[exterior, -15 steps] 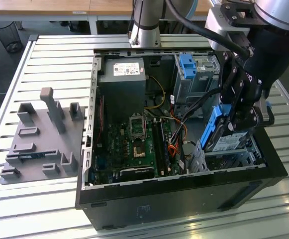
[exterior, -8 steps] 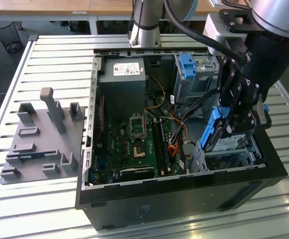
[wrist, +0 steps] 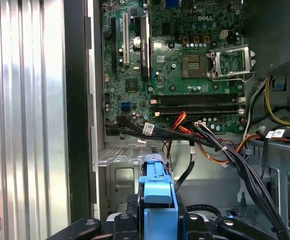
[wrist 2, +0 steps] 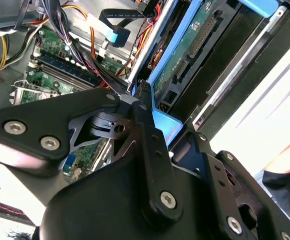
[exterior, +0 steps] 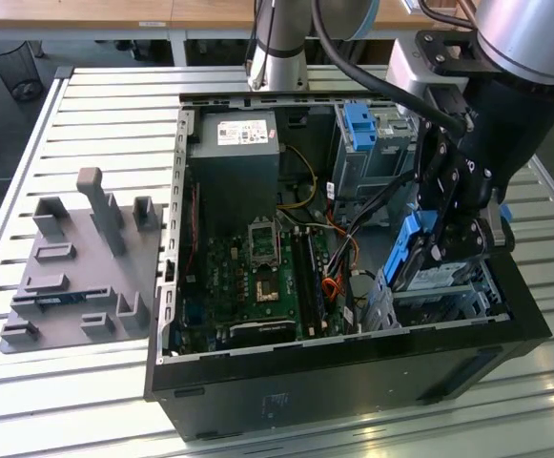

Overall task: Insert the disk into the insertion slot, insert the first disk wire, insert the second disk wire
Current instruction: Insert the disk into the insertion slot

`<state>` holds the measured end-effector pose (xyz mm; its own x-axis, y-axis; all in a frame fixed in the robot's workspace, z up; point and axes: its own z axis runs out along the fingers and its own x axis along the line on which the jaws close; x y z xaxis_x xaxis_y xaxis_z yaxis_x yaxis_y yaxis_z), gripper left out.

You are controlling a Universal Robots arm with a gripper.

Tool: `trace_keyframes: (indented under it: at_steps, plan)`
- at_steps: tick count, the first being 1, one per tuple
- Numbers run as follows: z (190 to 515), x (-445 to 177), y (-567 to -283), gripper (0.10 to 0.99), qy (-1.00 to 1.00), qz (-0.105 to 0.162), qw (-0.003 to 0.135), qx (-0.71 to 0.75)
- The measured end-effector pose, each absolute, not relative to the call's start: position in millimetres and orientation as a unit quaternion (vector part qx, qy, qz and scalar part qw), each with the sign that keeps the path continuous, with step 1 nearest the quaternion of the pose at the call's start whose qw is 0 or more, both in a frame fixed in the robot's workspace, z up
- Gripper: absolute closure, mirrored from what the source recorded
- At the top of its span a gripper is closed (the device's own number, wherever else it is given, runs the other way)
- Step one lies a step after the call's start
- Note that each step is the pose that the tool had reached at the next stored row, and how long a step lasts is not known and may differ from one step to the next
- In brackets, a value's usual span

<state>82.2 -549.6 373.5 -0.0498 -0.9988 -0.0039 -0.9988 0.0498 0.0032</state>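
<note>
End effector (exterior: 445,250): clamped on the disk (exterior: 420,256) by its blue frame.
Disk: tilted just over the slot (exterior: 443,303), 4 o'clock in the case (exterior: 353,353), exterior view.
Doing it well: I'd square it to the slot walls, ease in slowly, and avoid the cables (exterior: 353,253) at its 9 o'clock.

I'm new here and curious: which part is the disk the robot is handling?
Find the open black computer case, then its end toward the exterior view's right, where the jaws hold something tilted at a low grey cage. That is the disk: a silver drive in a blue frame, unlike the bare blue bracket on the taller cage behind.
</note>
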Motion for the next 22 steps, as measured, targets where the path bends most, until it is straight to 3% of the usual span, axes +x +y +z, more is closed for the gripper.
trace_keyframes:
  at_steps: [22]
  plan:
    - [355.7,82.2,-549.6,0.722,0.724,0.003,0.0,-0.689]
